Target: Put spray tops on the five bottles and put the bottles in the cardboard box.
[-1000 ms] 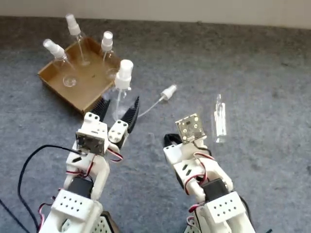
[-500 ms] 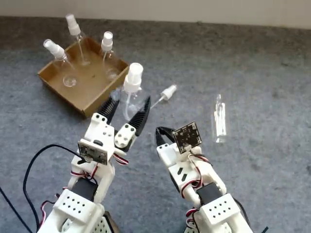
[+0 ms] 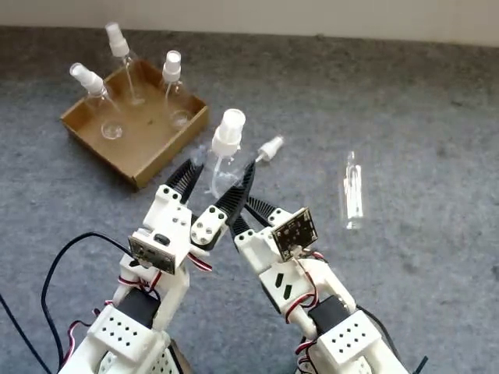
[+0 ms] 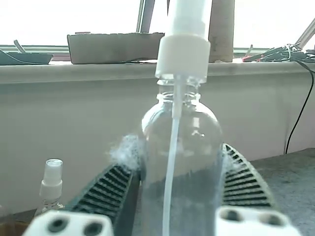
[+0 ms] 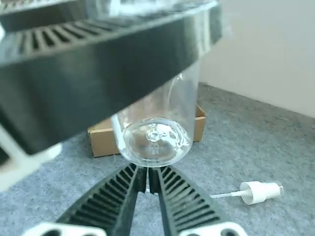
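Observation:
My left gripper (image 3: 221, 176) is shut on a clear bottle (image 3: 221, 162) fitted with a white spray top (image 3: 228, 129), held upright above the carpet to the right of the cardboard box (image 3: 166, 153). In the left wrist view the bottle (image 4: 179, 147) stands between the ribbed fingers (image 4: 106, 194). My right gripper (image 3: 248, 212) is shut just below and beside that bottle; its own view has the bottle's round base (image 5: 155, 135) right above its tips (image 5: 147, 179). A loose spray top (image 3: 270, 148) lies on the carpet. A bare bottle (image 3: 352, 192) lies farther right.
Three bottles with spray tops stand in the box, one of them (image 3: 173, 78) at the back right corner. Grey carpet (image 3: 437, 117) covers the floor; a pale wall runs along the far edge. A black cable (image 3: 54, 265) loops beside the left arm's base.
My left gripper has carried the bottle rightward, away from the box. The right arm has swung left, bringing its gripper in under the bottle.

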